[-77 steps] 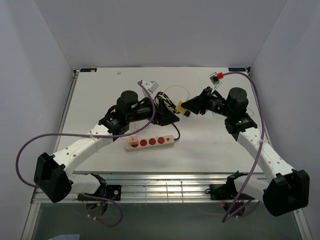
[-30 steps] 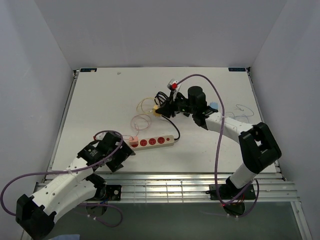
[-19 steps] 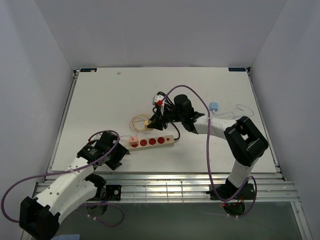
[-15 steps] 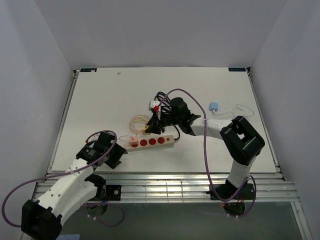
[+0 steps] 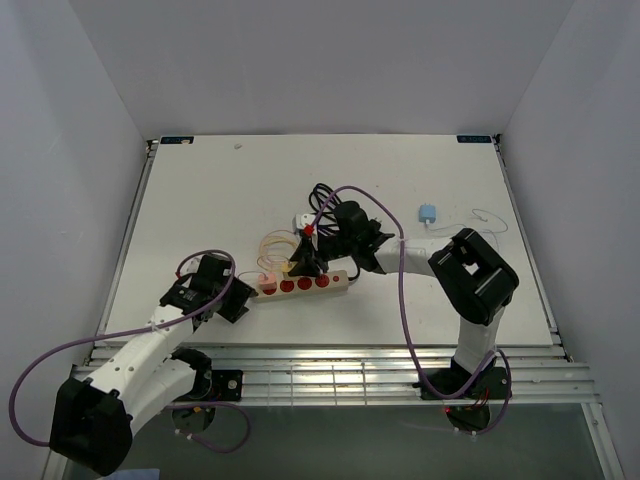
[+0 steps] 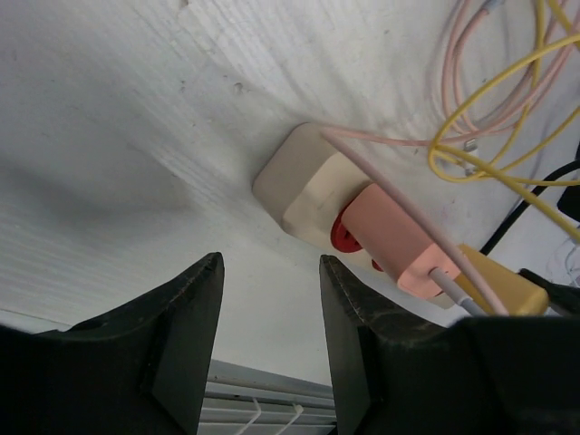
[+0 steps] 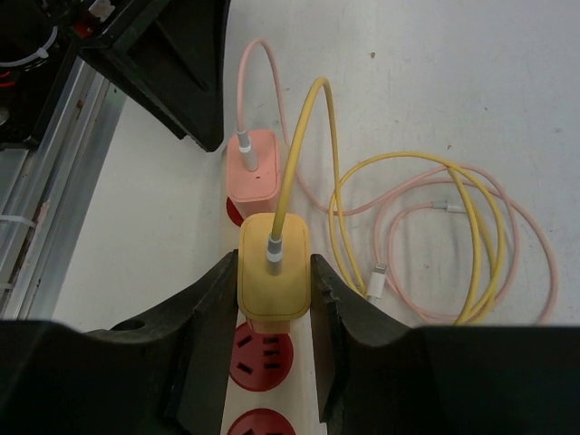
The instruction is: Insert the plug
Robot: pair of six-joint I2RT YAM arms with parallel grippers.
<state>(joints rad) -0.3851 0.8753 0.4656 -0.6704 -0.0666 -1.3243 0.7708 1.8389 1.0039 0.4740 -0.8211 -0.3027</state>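
Observation:
A beige power strip (image 5: 322, 283) with red sockets (image 7: 263, 353) lies mid-table. A pink plug (image 7: 254, 172) sits in its leftmost socket. My right gripper (image 7: 273, 272) is shut on a yellow plug (image 7: 273, 285), held upright over the socket right beside the pink one; whether its prongs are in is hidden. In the top view the right gripper (image 5: 303, 264) points down onto the strip. My left gripper (image 6: 270, 272) stands open with nothing between its fingers, just short of the strip's left end (image 6: 299, 186).
Coils of yellow cable (image 7: 426, 227) and pink cable (image 7: 507, 227) lie behind the strip. A black cord (image 5: 322, 195) runs off the strip's right end. A small blue plug (image 5: 427, 213) lies at the right. The table's metal front rail (image 6: 263, 399) is close below the left gripper.
The right arm swung the yellow plug from the back of the table down onto the strip. The left gripper crept to the strip's left end and its jaws narrowed.

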